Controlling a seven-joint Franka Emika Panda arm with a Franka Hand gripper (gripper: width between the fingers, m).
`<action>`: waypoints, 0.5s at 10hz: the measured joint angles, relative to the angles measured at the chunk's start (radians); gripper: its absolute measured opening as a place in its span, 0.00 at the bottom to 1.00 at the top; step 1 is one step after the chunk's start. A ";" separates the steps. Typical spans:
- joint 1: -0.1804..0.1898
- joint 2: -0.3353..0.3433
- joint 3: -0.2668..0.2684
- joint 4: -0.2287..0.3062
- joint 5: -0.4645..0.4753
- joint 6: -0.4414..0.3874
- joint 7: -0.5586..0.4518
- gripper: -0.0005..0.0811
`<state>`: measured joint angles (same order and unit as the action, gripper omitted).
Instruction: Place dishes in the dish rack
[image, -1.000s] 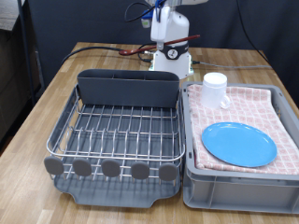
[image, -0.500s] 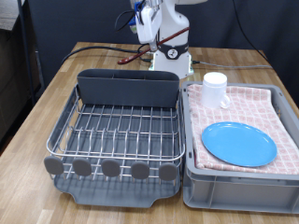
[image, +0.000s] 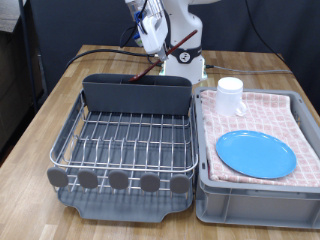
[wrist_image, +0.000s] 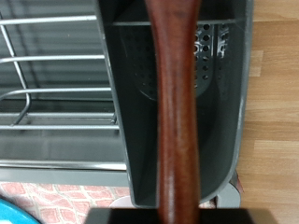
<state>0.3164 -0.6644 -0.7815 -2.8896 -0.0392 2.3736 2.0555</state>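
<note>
My gripper is shut on the reddish-brown wooden spoon and holds it tilted above the tall back compartment of the dish rack. The spoon's lower end hangs just over the compartment's rim. In the wrist view the spoon runs down the middle of the picture over the dark compartment, with the wire grid beside it. The bright-blue plate and the white mug lie on the pink checked cloth in the grey bin.
The grey bin stands right against the rack on the exterior view's right. Cables lie on the wooden table behind the rack. The robot's white base stands behind the compartment.
The gripper has moved toward the exterior view's left and a little down with the spoon. The spoon now slants with its lower end over the rack's back compartment.
</note>
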 joint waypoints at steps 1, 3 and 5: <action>0.029 0.013 -0.042 0.001 0.016 0.009 -0.031 0.11; 0.094 0.053 -0.111 0.003 0.036 0.041 -0.064 0.11; 0.118 0.114 -0.119 -0.002 0.031 0.122 -0.050 0.11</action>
<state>0.4346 -0.5499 -0.9007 -2.8921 -0.0081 2.4953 2.0057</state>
